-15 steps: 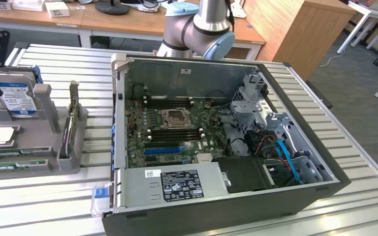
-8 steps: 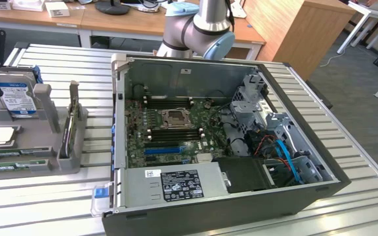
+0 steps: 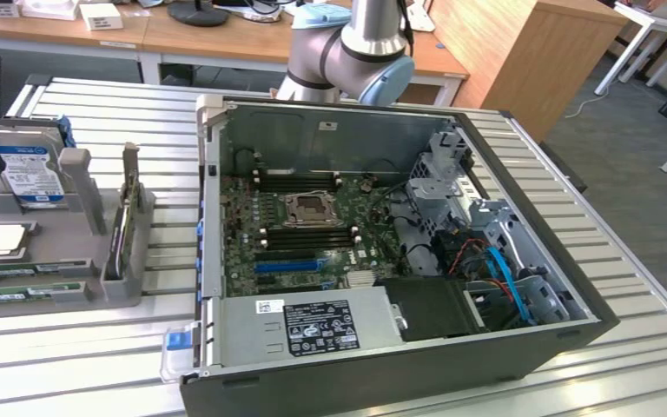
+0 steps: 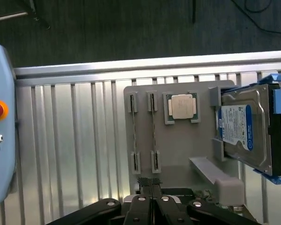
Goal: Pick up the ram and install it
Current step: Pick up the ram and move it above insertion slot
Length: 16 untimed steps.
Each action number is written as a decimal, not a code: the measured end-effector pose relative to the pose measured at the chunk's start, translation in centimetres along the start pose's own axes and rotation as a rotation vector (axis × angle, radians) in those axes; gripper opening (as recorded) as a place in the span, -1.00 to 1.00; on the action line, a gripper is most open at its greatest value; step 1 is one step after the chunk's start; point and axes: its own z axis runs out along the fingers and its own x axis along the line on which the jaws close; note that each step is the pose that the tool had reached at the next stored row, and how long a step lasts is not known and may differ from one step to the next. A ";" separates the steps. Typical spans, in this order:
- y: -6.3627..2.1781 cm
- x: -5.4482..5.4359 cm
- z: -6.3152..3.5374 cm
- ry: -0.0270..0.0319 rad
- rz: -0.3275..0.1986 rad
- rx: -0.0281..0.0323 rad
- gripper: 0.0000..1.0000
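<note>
While my gripper (image 4: 151,183) hangs over the grey holder (image 4: 178,154), fingers closed together and empty, the ram (image 4: 153,133) stands edgewise in its slot.

Open PC case (image 3: 310,387) on slatted table (image 3: 629,261), motherboard (image 3: 310,230) exposed, arm base (image 3: 351,52) behind, gray holder (image 3: 73,239) at the exterior view's left, holding drive (image 3: 27,174), processor (image 3: 3,239), ram (image 3: 21,293)
</note>
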 end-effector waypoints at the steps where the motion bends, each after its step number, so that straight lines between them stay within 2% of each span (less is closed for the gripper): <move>1: 0.00 0.0 0.01 0.0016 -0.017 0.0007 -0.79; 9: 0.04 0.0 0.05 0.0161 -0.141 0.0057 -0.79; 16: 0.09 0.0 0.16 0.0161 -0.142 0.0060 -0.79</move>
